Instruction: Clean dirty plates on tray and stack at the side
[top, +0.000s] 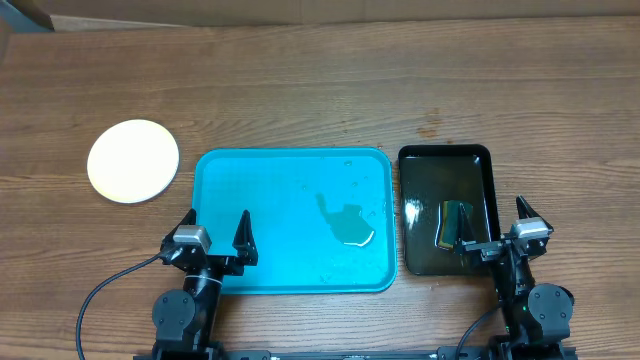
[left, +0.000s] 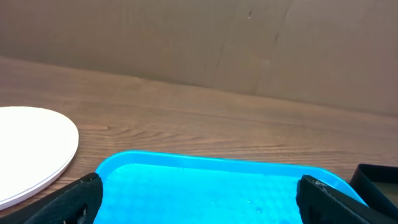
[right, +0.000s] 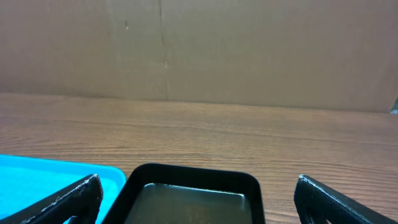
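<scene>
Nearest us, the left gripper (top: 215, 230) and the right gripper (top: 493, 228) both hang with jaws spread wide and nothing between them. The left is over the near edge of the tray (top: 280, 190) and the right over the near end of the black tray (top: 445, 158), which we read as a resting pose clear of the work. The tray carries no plate, only a puddle of water (top: 352, 228), and just left of its far corner the plates (top: 133, 161) sit stacked on the surface (top: 320, 90), clear of the rim and clean on top, so we judge the cleaning and stacking done, though we cannot tell how many are in the pile.
</scene>
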